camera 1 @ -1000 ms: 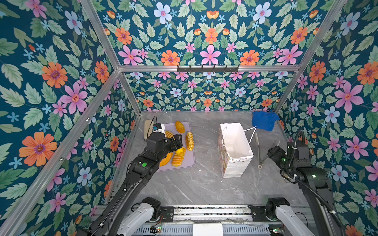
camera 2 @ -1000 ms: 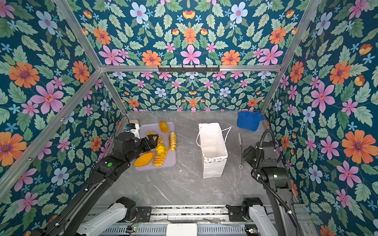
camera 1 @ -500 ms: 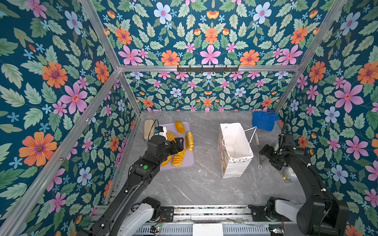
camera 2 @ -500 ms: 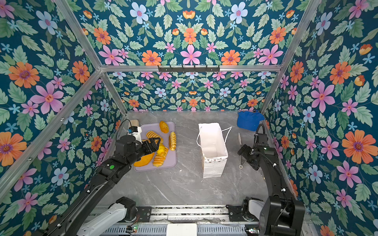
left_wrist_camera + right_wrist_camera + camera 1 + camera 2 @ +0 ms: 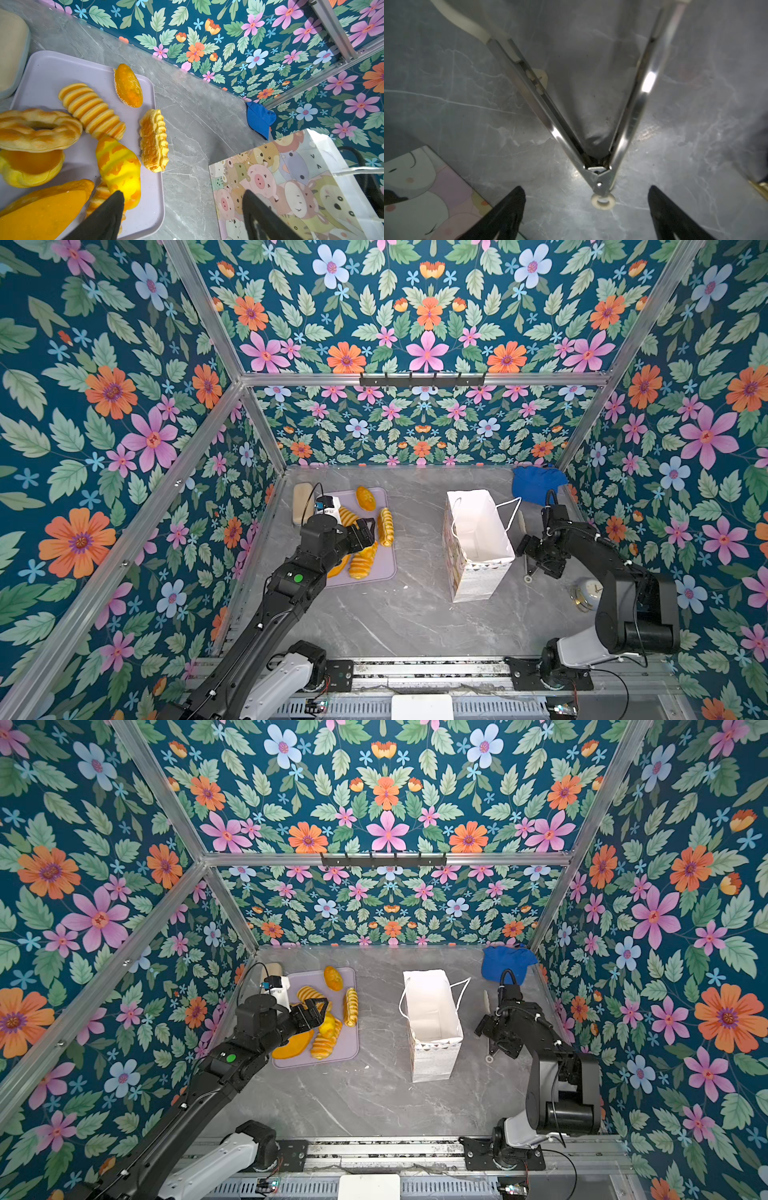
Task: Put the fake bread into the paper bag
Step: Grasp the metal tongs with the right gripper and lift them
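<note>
The fake bread lies on a lilac tray (image 5: 386,568) at the left: a ridged loaf (image 5: 93,110), an oval bun (image 5: 128,86), a ring doughnut (image 5: 37,131), a tart (image 5: 31,168) and a yellow striped bun (image 5: 118,166). My left gripper (image 5: 368,531) (image 5: 182,199) hovers open over the tray's right side, holding nothing. The paper bag (image 5: 478,526) (image 5: 432,1006) stands upright and open mid-table; its cartoon-animal side (image 5: 291,187) faces the tray. My right gripper (image 5: 528,558) (image 5: 586,199) is open just right of the bag, low over metal tongs (image 5: 600,166).
The tongs (image 5: 527,572) lie spread on the grey marble top beside the bag. A blue cap (image 5: 536,485) sits in the back right corner. A pale beige bar (image 5: 301,504) lies just left of the tray. A small round clock (image 5: 586,593) stands near the right wall. Floral walls close in three sides.
My right arm has reached in from the right wall and come down over the tongs beside the bag. The left gripper has stayed over the tray, shifting only slightly.
</note>
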